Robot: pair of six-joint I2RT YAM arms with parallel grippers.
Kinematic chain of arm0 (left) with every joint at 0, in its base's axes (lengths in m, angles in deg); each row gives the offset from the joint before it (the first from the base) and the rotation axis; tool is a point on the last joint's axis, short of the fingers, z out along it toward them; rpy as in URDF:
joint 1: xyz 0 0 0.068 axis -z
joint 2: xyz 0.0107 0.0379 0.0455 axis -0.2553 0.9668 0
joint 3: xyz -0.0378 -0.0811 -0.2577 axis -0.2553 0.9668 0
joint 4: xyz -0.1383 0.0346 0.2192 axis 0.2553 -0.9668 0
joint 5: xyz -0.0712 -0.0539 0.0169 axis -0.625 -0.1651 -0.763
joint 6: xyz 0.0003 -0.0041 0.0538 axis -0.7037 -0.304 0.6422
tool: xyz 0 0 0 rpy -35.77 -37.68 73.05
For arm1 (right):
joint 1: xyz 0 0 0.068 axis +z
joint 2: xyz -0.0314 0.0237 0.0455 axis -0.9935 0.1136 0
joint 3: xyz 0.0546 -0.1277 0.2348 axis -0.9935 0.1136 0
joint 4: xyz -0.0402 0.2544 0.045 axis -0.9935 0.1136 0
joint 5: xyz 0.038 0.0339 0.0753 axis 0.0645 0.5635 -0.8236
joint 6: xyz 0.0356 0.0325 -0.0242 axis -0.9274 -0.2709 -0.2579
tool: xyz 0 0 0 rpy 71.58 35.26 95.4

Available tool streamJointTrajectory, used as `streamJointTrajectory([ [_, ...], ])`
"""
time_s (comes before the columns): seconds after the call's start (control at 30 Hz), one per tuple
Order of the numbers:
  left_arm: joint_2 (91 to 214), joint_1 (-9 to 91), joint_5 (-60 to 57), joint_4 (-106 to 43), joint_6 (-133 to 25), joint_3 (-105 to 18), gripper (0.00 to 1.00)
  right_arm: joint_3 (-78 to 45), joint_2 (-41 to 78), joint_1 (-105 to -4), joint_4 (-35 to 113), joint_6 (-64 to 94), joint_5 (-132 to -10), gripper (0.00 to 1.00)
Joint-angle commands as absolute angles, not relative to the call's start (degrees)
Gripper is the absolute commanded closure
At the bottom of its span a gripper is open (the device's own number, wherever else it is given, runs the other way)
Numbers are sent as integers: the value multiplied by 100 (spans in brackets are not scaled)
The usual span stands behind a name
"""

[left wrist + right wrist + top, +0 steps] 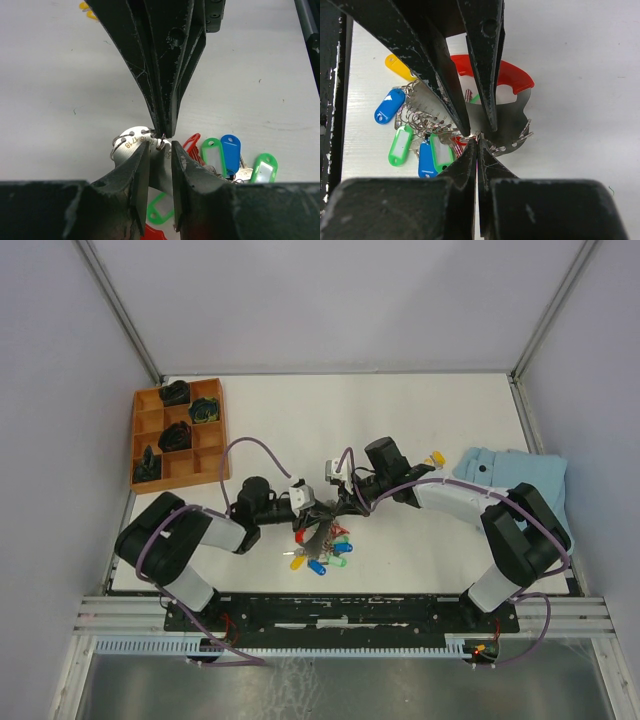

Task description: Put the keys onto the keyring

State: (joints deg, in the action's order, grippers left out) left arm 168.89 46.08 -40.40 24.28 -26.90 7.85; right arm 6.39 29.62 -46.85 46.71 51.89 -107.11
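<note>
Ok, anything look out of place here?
A small yellow tag lies alone beside the right arm, apart from the other keys bunched by the keyring. A blue cloth sits rumpled at the right edge of the table.

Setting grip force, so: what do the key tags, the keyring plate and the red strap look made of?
The key tags: likely plastic, glossy, saturated blue, green and yellow, with pale label windows. The keyring plate: metal, dull grey sheen, stamped digits visible from the left wrist. The red strap: smooth, uniform red, probably plastic or rubber; cannot tell which.
</note>
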Motion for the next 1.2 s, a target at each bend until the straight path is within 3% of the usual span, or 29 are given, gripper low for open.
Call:
streamJointTrajectory([
  [0.0, 16999, 4714, -4245, 2252, -2242, 502, 70, 403, 2908, -4700, 4569, 5275, -10986, 98],
  [0.33, 17081, 4786, -4195, 1924, -2086, 366, 81, 412, 2860, -4699, 4550, 5260, -11085, 98],
  [0.5, 16972, 4802, -4168, 1745, -1963, 360, 97, 448, 2813, -4693, 4551, 5247, -10998, 95],
  [0.7, 16542, 4805, -3736, 1698, -1912, 563, 97, 675, 2433, -4692, 4246, 4932, -10746, 66],
  [0.77, 16414, 4802, -3633, 1678, -1935, 618, 97, 843, 2214, -4692, 3927, 4545, -10562, 51],
  [0.8, 16361, 4802, -3559, 1672, -1942, 638, 97, 922, 2084, -4690, 3759, 4424, -10421, 33],
  [0.83, 16328, 4802, -3502, 1660, -1959, 652, 97, 1004, 1957, -4691, 3634, 4168, -10267, 4],
  [0.87, 16304, 4796, -3453, 1629, -1972, 650, 97, 1077, 1829, -4699, 3527, 3993, -10096, 0],
  [1.17, 16300, 4802, -2927, 1005, -2441, 263, 97, 1618, 772, -4699, 3098, 2575, -7689, 0],
])
